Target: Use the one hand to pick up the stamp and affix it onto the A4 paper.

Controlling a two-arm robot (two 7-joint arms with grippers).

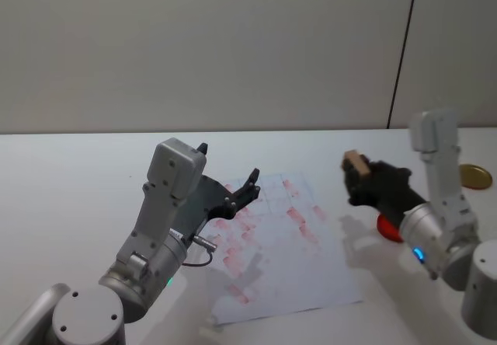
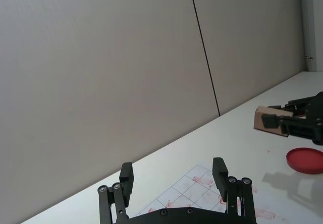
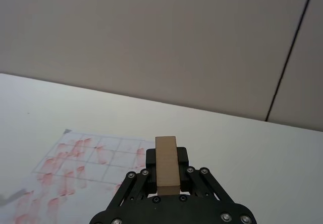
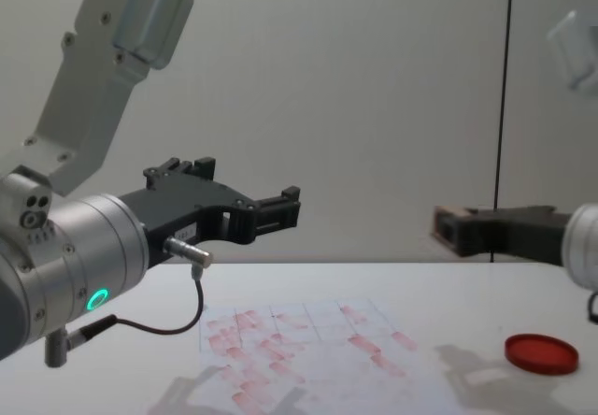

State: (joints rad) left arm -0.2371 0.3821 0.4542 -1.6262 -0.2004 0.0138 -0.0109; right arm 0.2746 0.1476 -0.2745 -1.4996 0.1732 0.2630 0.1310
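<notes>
The right tool [image 1: 356,170] is closed on the stamp [image 3: 166,161], a small tan wooden block, and holds it in the air off the right edge of the A4 paper [image 1: 311,267], near the round red ink pad [image 4: 540,352] and well clear of the counter [image 1: 70,182]. The jaws pinch the block across its two long flat sides, and one end sticks out past the fingertips.

The block looks light and rigid, so it should need only modest squeeze. Smooth wood can twist or slide in a shallow pinch (a downward press would probably push it back into the jaws), so a grip near the middle of the flat faces seems the safest hold. Which face carries the ink I cannot tell.

The paper is thin and lies loose on the counter, already crowded with reddish marks. It could shift if the stamp drags sideways.

The left tool [image 2: 172,169] hangs over the sheet's left part with its fingers spread and nothing between them.
</notes>
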